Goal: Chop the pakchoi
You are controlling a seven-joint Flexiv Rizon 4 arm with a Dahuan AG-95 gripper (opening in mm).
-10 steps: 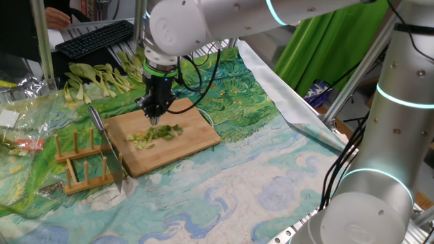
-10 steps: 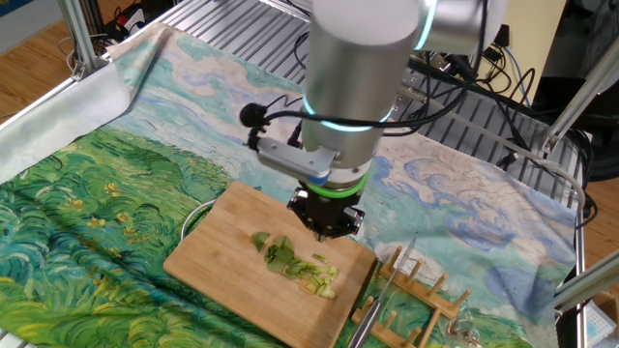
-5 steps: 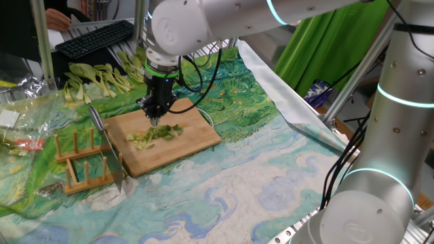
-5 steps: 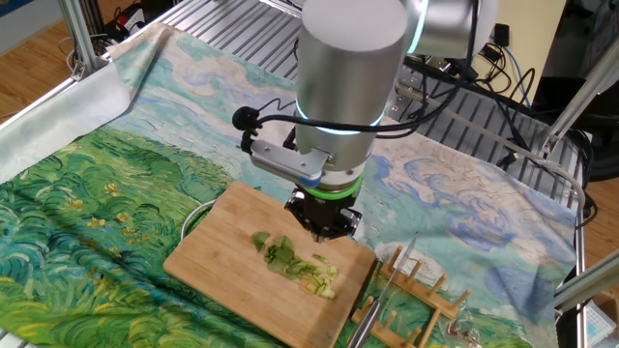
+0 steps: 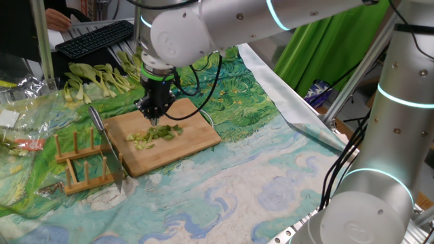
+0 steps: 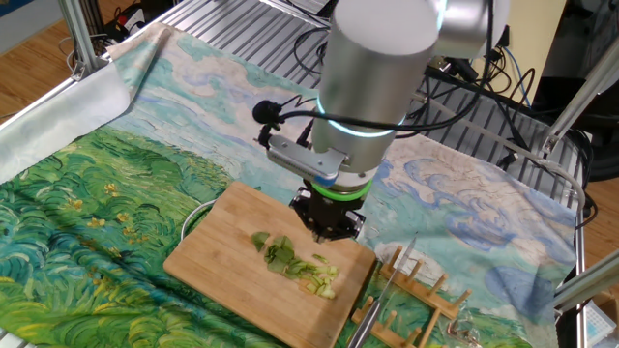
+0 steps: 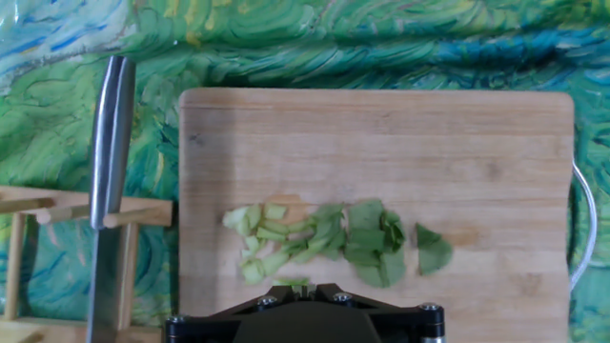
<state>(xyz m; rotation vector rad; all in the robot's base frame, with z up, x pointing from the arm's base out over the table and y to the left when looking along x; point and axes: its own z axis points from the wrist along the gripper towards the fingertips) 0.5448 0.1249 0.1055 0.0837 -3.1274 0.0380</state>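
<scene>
The pakchoi lies as a small heap of cut green pieces (image 5: pixel 157 133) (image 6: pixel 295 261) (image 7: pixel 329 240) on the wooden cutting board (image 5: pixel 183 112) (image 6: pixel 222 246) (image 7: pixel 477 143). My gripper (image 5: pixel 155 119) (image 6: pixel 329 230) (image 7: pixel 296 284) hovers well above the board by the heap, shut, with nothing between its fingers. A knife (image 5: pixel 105 139) (image 6: pixel 372 311) (image 7: pixel 110 152) rests on a wooden rack (image 5: pixel 81 159) (image 6: pixel 411 309) (image 7: pixel 29 214) beside the board.
Several whole pakchoi stalks (image 5: pixel 102 78) lie at the back left near a keyboard (image 5: pixel 95 37). A patterned green and blue cloth (image 5: pixel 237 169) (image 6: pixel 87 193) covers the table. A plastic bag (image 5: pixel 20 91) lies at the left edge.
The arm's upper links have swung slightly; the gripper stays over the board by the cut pieces, still shut.
</scene>
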